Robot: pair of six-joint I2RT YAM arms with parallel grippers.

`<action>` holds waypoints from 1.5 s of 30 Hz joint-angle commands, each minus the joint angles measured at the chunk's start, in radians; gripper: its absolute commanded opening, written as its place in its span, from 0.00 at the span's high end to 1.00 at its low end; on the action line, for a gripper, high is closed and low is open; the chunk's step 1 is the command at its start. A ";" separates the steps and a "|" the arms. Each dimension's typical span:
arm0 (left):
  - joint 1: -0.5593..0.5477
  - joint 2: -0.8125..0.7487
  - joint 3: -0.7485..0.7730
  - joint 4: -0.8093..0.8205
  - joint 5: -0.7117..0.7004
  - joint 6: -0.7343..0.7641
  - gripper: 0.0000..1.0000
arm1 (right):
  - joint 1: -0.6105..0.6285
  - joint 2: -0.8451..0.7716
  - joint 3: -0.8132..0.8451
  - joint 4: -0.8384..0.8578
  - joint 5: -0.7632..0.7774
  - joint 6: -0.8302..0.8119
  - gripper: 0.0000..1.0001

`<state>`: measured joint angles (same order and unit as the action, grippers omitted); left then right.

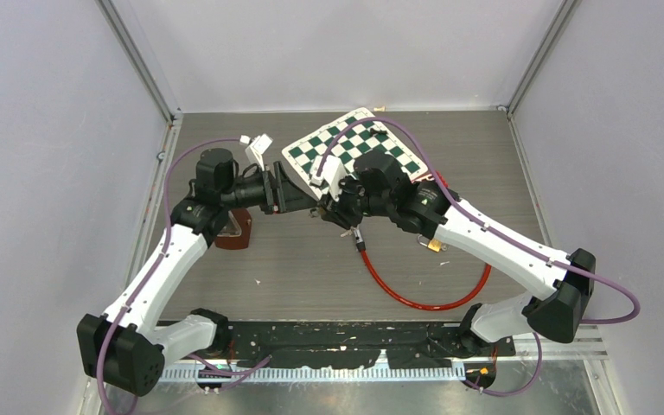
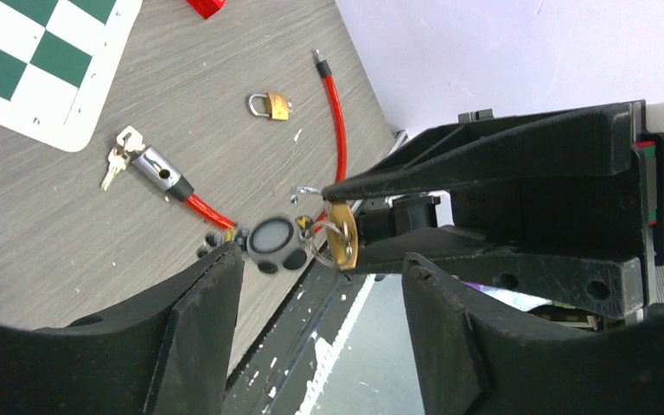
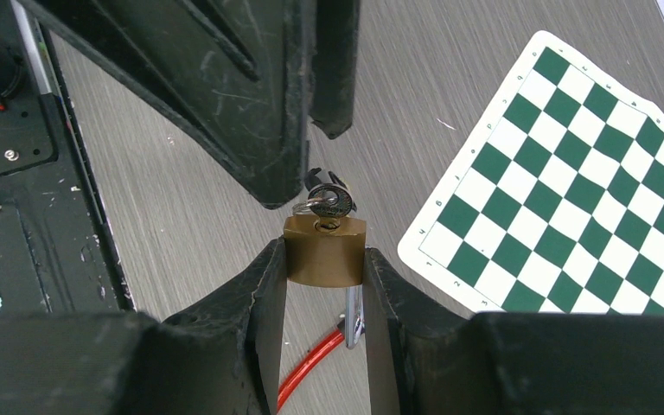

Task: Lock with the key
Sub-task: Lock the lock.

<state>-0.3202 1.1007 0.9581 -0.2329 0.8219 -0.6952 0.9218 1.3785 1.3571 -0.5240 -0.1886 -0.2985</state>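
The small brass padlock [image 3: 324,258], a black-headed silver key [image 3: 323,201] in its keyhole, sits at lower centre of the right wrist view, clamped between the fingers of the right end effector [image 3: 322,252] over the grey wood-grain surface [image 3: 181,225]. The left end effector [image 2: 322,259] faces it, fingers spread wide just beside the key, gripping nothing.

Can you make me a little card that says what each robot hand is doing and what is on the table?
Right end effector: shut on padlock
Key: stuck in the padlock's keyhole
Left end effector: open, close to the key, not gripping it
Table: spare padlock, red cable, chessboard
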 commanded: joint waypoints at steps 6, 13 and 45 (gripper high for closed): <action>-0.005 0.035 0.011 0.091 0.089 0.079 0.20 | 0.032 -0.047 0.007 0.074 -0.049 -0.034 0.95; -0.026 0.057 -0.008 0.089 0.207 0.120 0.30 | 0.046 -0.054 0.001 0.103 -0.034 -0.055 0.95; -0.014 0.197 0.115 -0.245 0.097 0.147 1.00 | 0.052 0.037 -0.100 0.224 0.258 0.041 0.67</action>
<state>-0.3401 1.2968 1.0252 -0.4038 0.9569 -0.5568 0.9806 1.4345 1.2900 -0.4294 -0.0463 -0.2863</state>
